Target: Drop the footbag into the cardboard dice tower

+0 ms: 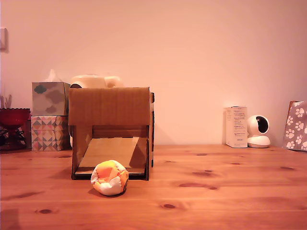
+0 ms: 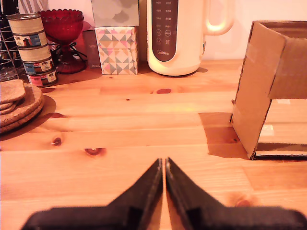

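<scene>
Knotty pine worktop point(image 1: 230, 191), pale wall behind; footbag point(image 1: 110, 178) sits just before the cardboard dice tower point(image 1: 111, 129), whose ramp lies bare; tool point(image 2: 165, 165) clenched, holding nothing.

The cream kettle point(image 2: 180, 36), standing well beyond the closed claw point(image 2: 165, 165) across the table, carries the brand "Midea" on its dark front panel; the small rows of marks above it are too blurred to read. Labels on the stacked tins point(image 2: 31, 48) and print on the white box point(image 1: 236, 126) are illegible.
</scene>
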`<action>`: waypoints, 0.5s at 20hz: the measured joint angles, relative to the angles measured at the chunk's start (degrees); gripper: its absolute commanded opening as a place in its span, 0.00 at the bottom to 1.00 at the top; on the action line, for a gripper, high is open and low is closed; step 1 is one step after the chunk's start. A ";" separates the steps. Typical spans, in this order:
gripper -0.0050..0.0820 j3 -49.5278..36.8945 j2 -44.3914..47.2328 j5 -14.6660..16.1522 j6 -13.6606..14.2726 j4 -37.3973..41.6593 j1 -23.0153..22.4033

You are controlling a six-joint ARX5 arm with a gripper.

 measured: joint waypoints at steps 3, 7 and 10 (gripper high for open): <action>0.03 0.00 0.00 0.55 0.00 0.00 0.00; 0.03 0.00 0.00 0.55 0.02 0.00 0.00; 0.03 -0.04 0.00 0.66 0.00 0.70 0.00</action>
